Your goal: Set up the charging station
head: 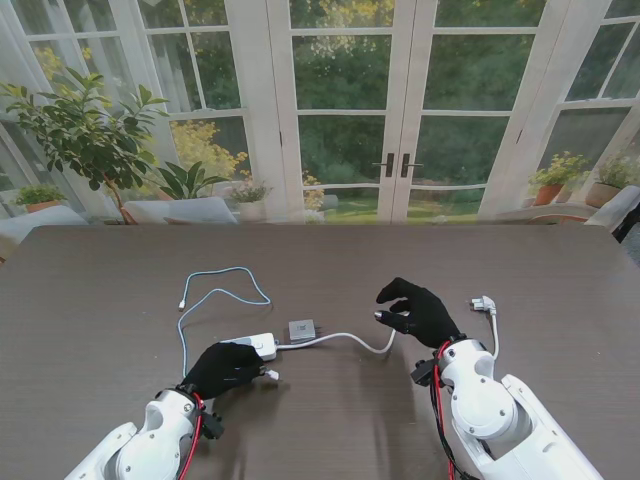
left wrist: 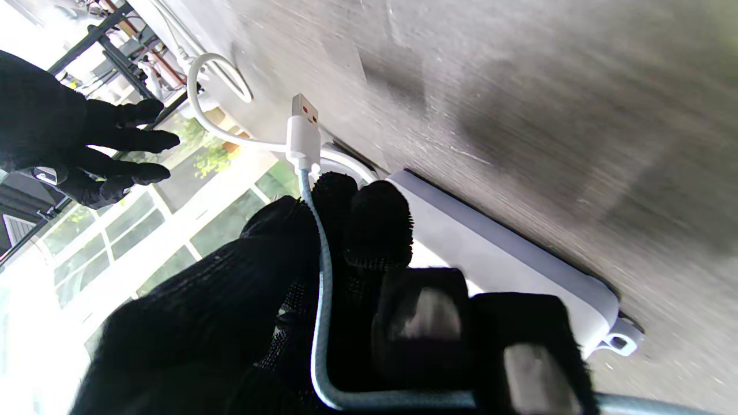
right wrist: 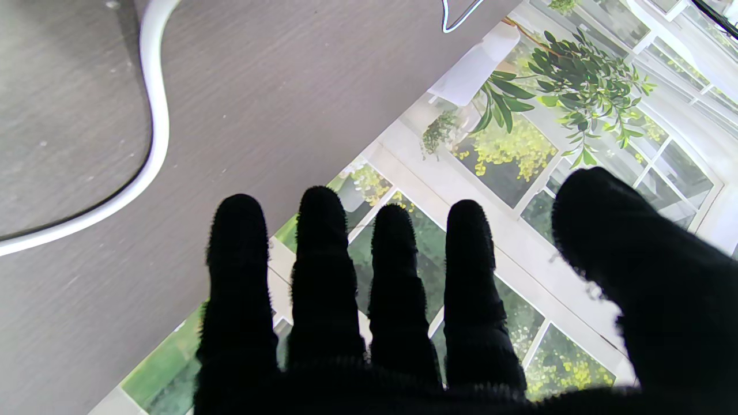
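A braided charging cable (left wrist: 316, 323) is being pinched between the fingers of the left hand (head: 222, 368), with its white USB plug (left wrist: 304, 134) sticking out past the fingertips. The white power strip (left wrist: 507, 259) is lying flat on the table (head: 100, 300) just beside that hand, touching or nearly touching the fingers. The right hand (head: 418, 310) is being held spread and empty above the table, near the strip's thick white cord (right wrist: 151, 144).

The cable is judged to be light and limp, so it is best taken at the stiff plug body, close behind the metal tip. The strip is probably light and smooth-cased, so it may be pushed along unless it is steadied. A small grey block (head: 301, 329) is lying just past the strip's cord end.
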